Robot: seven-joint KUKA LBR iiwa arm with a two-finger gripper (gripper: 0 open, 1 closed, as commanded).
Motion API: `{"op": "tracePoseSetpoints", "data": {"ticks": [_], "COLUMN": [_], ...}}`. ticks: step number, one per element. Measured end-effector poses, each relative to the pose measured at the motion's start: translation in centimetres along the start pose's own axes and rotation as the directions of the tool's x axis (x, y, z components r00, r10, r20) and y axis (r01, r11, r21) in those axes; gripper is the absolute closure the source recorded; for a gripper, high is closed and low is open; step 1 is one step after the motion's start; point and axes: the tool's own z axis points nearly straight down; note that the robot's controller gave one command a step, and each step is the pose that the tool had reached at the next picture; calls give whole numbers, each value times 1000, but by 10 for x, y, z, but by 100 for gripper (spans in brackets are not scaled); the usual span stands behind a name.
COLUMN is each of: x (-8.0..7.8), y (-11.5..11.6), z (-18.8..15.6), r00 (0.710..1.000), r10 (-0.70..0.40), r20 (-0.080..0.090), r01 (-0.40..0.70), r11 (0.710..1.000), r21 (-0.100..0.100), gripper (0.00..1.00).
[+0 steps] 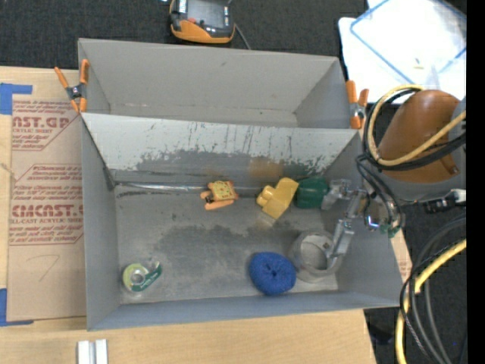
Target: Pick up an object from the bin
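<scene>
Claw (pixel 339 226) low in bin (pixel 189 89), apparently spread open, gripping nothing. Nearest, so likely target: one clear ring (pixel 309 252), flat, just left-below. Beyond that, one blue ball (pixel 273 273). Just left-above: one green block (pixel 311 193), one yellow block (pixel 276 197). Well left, loose as dropped: one orange toy (pixel 220 194), one tape roll (pixel 140 277).

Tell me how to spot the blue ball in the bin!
Look in the grey metal bin, along its near wall, right of the middle. The round blue fuzzy ball sits there, just beside a pale see-through round cup. It is the only blue thing in the bin.
</scene>
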Motion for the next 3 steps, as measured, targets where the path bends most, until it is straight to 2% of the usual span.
{"op": "tracePoseSetpoints", "data": {"ticks": [1,2,3], "x": [5,7,10], "y": [-13,-9,-7], "z": [51,91,91], "r00": [969,972,961], "r10": [246,234,275], "r20": [-19,4,0], "r01": [-246,-234,-275], "r11": [969,972,961], "r21": [5,0,1], "gripper": [0,0,100]}}
